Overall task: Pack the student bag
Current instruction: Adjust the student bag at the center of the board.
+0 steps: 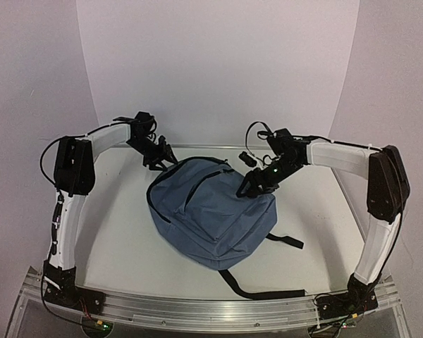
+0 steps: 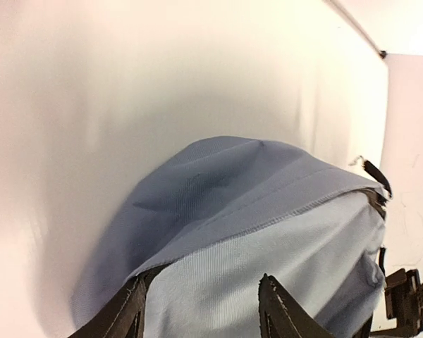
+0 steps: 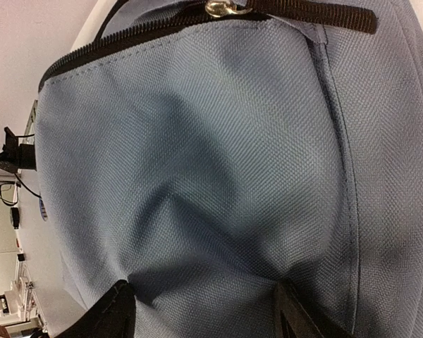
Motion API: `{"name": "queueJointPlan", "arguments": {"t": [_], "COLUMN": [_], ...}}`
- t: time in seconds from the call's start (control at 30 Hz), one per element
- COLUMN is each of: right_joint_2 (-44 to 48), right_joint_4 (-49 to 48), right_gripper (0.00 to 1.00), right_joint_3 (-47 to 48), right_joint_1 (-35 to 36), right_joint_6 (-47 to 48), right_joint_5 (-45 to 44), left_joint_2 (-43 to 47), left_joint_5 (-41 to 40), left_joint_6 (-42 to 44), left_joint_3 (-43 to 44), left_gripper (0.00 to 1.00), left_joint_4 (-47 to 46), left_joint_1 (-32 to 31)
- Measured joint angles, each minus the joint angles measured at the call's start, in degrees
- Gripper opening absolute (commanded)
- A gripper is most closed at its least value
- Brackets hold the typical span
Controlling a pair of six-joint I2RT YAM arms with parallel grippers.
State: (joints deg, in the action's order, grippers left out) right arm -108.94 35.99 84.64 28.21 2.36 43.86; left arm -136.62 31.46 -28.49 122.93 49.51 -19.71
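Robotics lab test cell. Plain white backdrop panels point(image 1: 218, 63) box in the left, far and right sides of a white tabletop point(image 1: 120, 239). White-and-black left robot arm point(image 1: 67, 211) and matching right robot arm point(image 1: 377, 243) are bolted to an aluminium extrusion rail point(image 1: 197, 304) at the near edge. Exposed black cable point(image 1: 42, 162) far left, bare circuit board with green light point(image 1: 101, 326) near left.

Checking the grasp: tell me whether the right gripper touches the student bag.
Touching. Right wrist view: both fingertips of the right gripper press into the student bag, fabric puckering between them.
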Motion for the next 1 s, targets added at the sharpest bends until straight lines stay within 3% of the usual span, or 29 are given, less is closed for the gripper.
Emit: {"name": "queueJointPlan", "arguments": {"t": [0.2, 0.43, 0.67, 1.0], "right_joint_2": [1.7, 1.8, -3.2, -10.1], "right_joint_4": [1.0, -1.4, -3.9, -9.3], "right_gripper": [0.57, 0.40, 0.31, 0.22], "right_joint_3": [3.9, 10.4, 13.6, 12.8], "right_joint_1": [0.4, 5.1, 10.3, 9.8], "right_joint_6": [-0.5, -3.8, -5.9, -10.1], "right_joint_5": [0.7, 2.4, 1.2, -8.6], "left_joint_2": [10.3, 21.5, 22.0, 18.6], "left_joint_5": [3.5, 6.8, 6.9, 6.1], "left_joint_6": [3.7, 4.7, 3.0, 3.1], "left_joint_3": [-11.4, -18.8, -22.2, -22.1], "left_gripper": [0.55, 0.56, 0.53, 0.51], "left_joint_4": [-3.1, -6.1, -8.0, -8.6], "left_joint_1": [-0.7, -9.5, -12.6, -13.6]}}
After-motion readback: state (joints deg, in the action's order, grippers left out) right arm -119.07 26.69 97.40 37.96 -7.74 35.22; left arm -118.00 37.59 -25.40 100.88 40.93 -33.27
